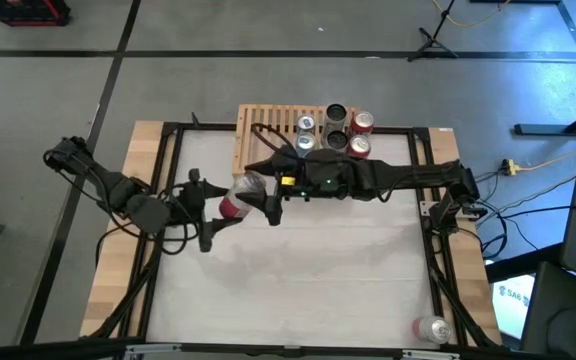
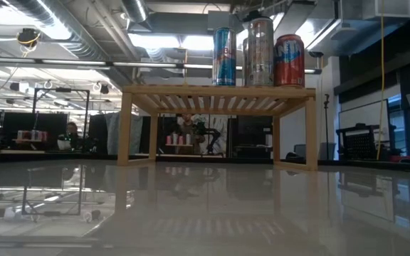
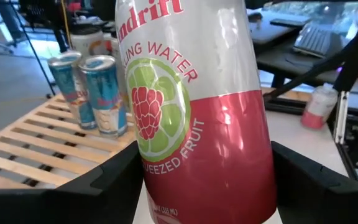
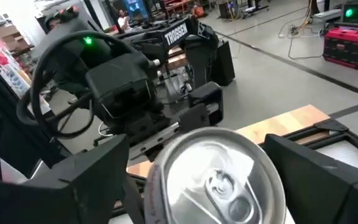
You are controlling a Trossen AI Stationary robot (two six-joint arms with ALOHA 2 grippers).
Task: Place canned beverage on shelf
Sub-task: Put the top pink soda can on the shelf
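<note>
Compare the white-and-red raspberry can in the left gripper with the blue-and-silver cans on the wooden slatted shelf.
The white-and-red raspberry can is clamped between the left gripper fingers off the shelf; the blue-and-silver cans stand free on the wooden slatted shelf. It looks wider; they look slimmer. It is tilted; they stand upright.

Raspberry sparkling-water can [image 3: 197,118]: silver upper body, red lower band, green-and-red fruit emblem. Held clear of the table, tilted, left of centre in the high view, at about 7 o'clock from the shelf.

Shelf [image 1: 268,135]: low light-wood slatted rack, solid legs, at the table's 12 o'clock edge, carrying cans on its right half.
</note>
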